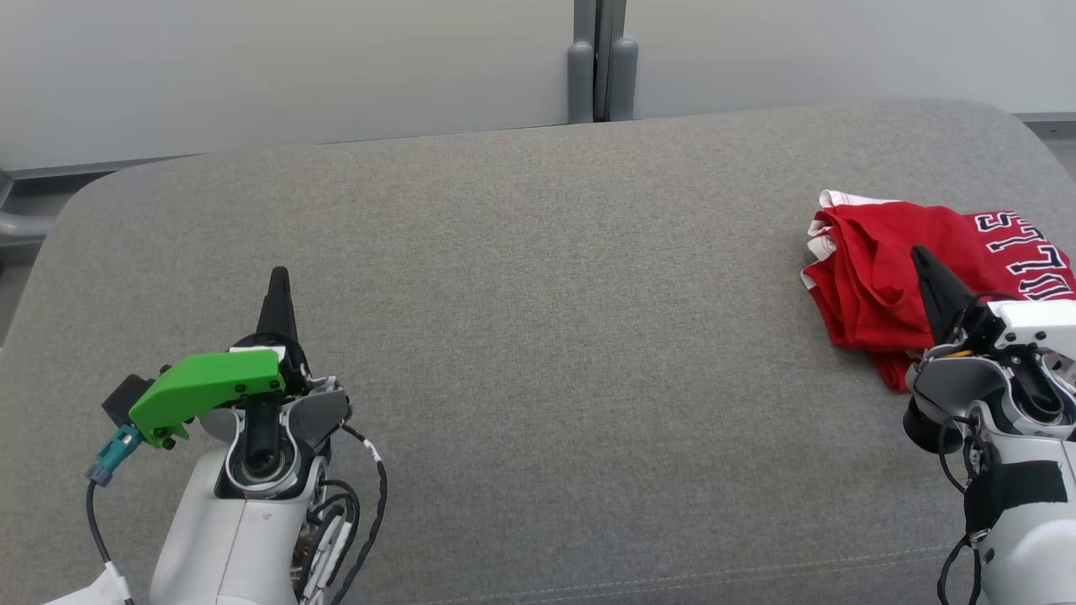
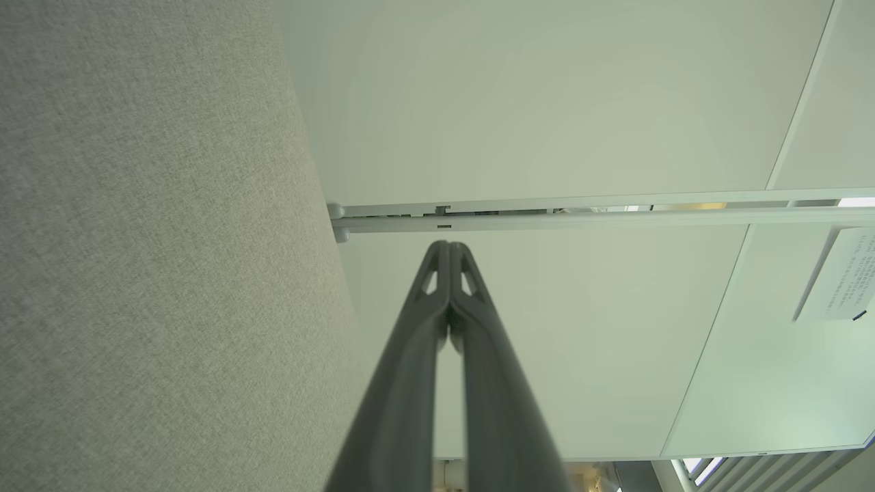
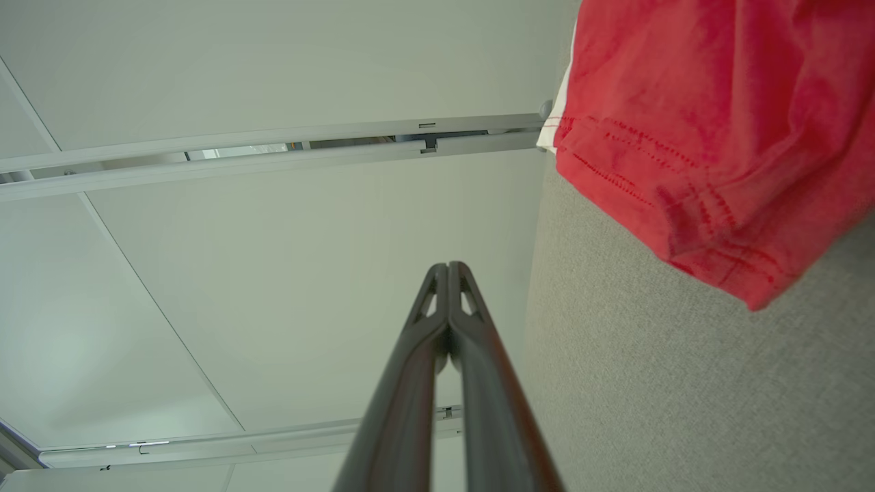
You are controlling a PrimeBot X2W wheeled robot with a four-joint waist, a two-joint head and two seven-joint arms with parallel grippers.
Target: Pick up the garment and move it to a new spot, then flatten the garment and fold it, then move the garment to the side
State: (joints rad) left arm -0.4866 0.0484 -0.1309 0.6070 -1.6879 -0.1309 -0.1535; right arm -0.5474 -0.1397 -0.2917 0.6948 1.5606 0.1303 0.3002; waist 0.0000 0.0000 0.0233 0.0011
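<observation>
A red garment [image 1: 874,277], crumpled and doubled over itself, with white trim and dark-and-white lettering, is seen lying at the right end of a grey upholstered cushion [image 1: 538,294]. The right gripper [image 1: 920,256] is held over that same end of the cushion, at the garment's near edge, its two dark fingers pressed together with nothing between them. In the right wrist view, the garment's hemmed edge is shown resting on the cushion near the closed fingers but apart from them. The left gripper [image 1: 278,277], backed by a green cover [image 1: 210,391] at the wrist, is held over the cushion's left part, its fingers likewise pressed together and empty. Pale wall panels [image 1: 294,67] are seen beyond the cushion's far edge.
</observation>
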